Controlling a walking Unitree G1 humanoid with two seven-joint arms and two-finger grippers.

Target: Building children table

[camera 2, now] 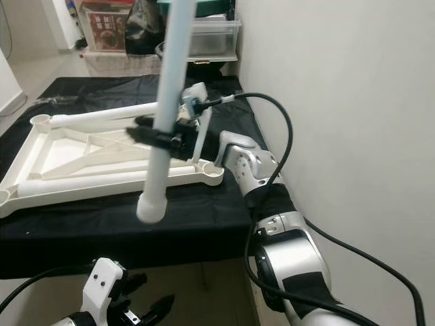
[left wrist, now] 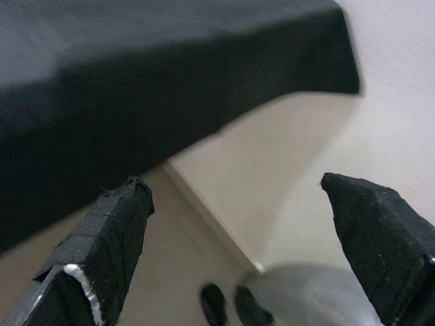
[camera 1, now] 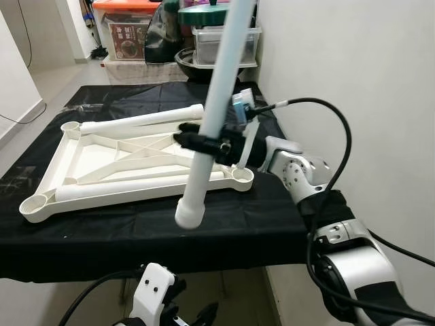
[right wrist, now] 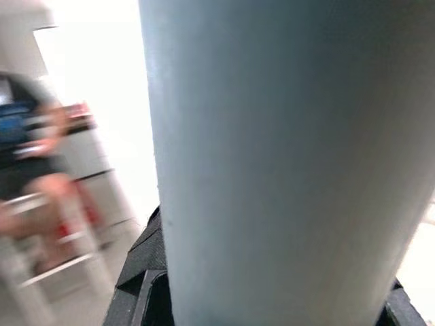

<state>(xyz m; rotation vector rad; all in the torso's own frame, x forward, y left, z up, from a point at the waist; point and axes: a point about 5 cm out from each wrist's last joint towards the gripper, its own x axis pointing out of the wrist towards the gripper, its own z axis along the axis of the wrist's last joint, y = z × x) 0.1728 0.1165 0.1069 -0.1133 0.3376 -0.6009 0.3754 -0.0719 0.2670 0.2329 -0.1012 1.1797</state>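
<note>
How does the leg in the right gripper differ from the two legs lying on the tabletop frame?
The held leg is steeply tilted, raised above the tabletop frame, clamped in the right gripper; it looks pale blue-grey. The two loose legs lie flat along the frame's long edges, ungripped, cream-white. All three are plain round tubes.

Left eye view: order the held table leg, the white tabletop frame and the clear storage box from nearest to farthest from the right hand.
1. Table leg, clamped in the right hand.
2. Tabletop frame, just beyond on the black cloth.
3. Clear storage box, far back by the wall.
</note>
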